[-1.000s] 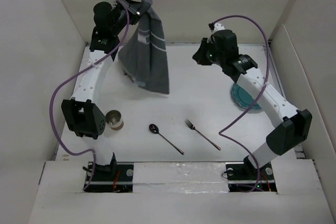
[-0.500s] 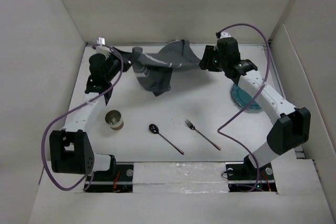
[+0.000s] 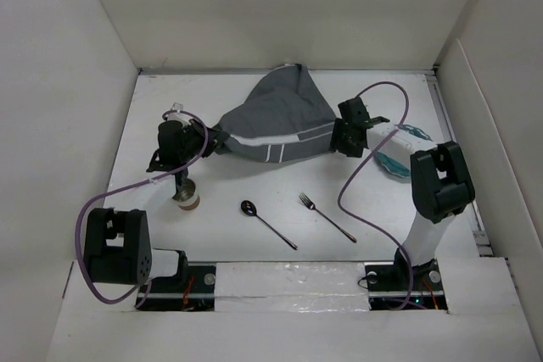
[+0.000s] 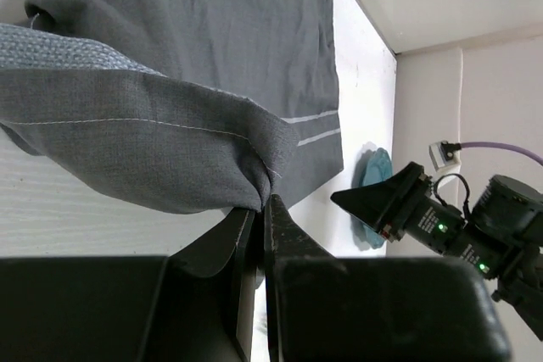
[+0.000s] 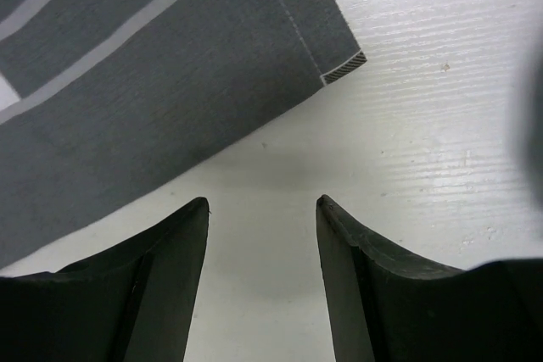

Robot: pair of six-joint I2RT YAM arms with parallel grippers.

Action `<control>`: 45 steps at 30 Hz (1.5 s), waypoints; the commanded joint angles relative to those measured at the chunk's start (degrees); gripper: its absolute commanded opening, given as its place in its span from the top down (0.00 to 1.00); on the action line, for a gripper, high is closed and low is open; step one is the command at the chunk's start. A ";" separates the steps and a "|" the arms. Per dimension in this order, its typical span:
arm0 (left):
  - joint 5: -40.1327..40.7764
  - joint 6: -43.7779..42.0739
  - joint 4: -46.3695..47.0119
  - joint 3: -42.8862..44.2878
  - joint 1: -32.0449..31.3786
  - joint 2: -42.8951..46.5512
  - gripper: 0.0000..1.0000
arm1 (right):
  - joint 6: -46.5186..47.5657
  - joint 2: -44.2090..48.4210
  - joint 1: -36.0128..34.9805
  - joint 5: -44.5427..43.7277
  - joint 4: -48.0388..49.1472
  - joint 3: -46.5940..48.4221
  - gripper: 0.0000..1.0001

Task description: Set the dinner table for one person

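Logged the large matte-white flat rectangular dinner table (image 3: 254,177) as filling the enclosure floor ahead of both arm bases, under every item

Far left: noted a small upright metal cup (image 3: 187,199), partly hidden beneath the left arm. Found the left gripper (image 4: 263,207) low over the table, clenched on a fold of hem of the dark grey cloth placemat with white stripes (image 3: 276,120). Saw the placemat heaped and peaked toward the far centre, with its near edge drawn out between the two grippers, not lying flat

Front centre: noted a dark metal spoon (image 3: 267,223), then a dark metal fork (image 3: 327,216) just to its right, both on bare table and apart from the cloth

Right: found the right gripper (image 5: 261,205) with jaws parted and nothing between them. Per the wrist view, placemat corner on the table just ahead of the fingertips, not touched. Beyond it, noted a round teal plate (image 3: 397,169), partly under the right arm, near the table's right edge

Judged early in the job, with no item in a final spot. Left to do: flatten and square the placemat, put the plate on it, lay fork and spoon alongside, set the cup close by
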State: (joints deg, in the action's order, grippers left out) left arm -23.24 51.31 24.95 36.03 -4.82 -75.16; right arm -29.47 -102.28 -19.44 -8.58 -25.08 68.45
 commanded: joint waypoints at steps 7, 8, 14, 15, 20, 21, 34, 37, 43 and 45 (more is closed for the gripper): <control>-0.05 -3.85 -0.16 -0.17 -0.10 2.03 1.00 | -6.38 -9.07 2.04 -6.80 -3.47 11.43 0.43; -0.13 -3.85 -0.16 -0.08 -0.10 2.03 1.00 | -7.08 -9.69 2.56 -7.24 -3.83 11.80 0.46; 0.04 -4.46 -0.87 0.36 -0.10 1.24 1.00 | -10.42 -13.03 3.26 -7.69 -7.61 16.09 0.64; 0.30 -4.72 -1.22 0.70 -0.10 0.98 1.00 | -10.86 -13.38 3.27 -7.51 -8.31 16.71 0.68; 5.65 -8.40 -9.02 3.16 -0.10 0.89 1.00 | -11.66 -13.30 4.32 -6.45 -7.79 16.55 0.97; 7.32 -9.38 -10.78 4.91 -0.10 0.97 0.97 | -11.57 -13.04 4.32 -6.62 -7.44 16.20 1.00; 22.00 -21.24 -36.36 14.85 -1.59 3.79 0.30 | -6.21 -4.95 4.32 -6.01 0.29 9.43 1.00; 22.02 -25.01 -39.79 18.10 -6.94 4.49 0.33 | -5.60 -5.03 4.32 -5.40 0.64 9.60 1.00; 36.58 -31.97 -50.50 25.13 -23.90 2.21 0.53 | -5.16 -5.21 4.32 -3.29 2.31 9.34 1.00; 39.40 -31.89 -53.50 27.41 -26.55 -1.02 0.54 | -5.07 -5.12 4.85 -2.59 2.84 8.90 1.00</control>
State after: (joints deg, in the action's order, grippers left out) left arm 8.08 22.85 -21.10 59.79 -28.77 -73.76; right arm -35.48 -109.30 -15.35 -12.05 -25.65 77.80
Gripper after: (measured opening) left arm 0.467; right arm 0.010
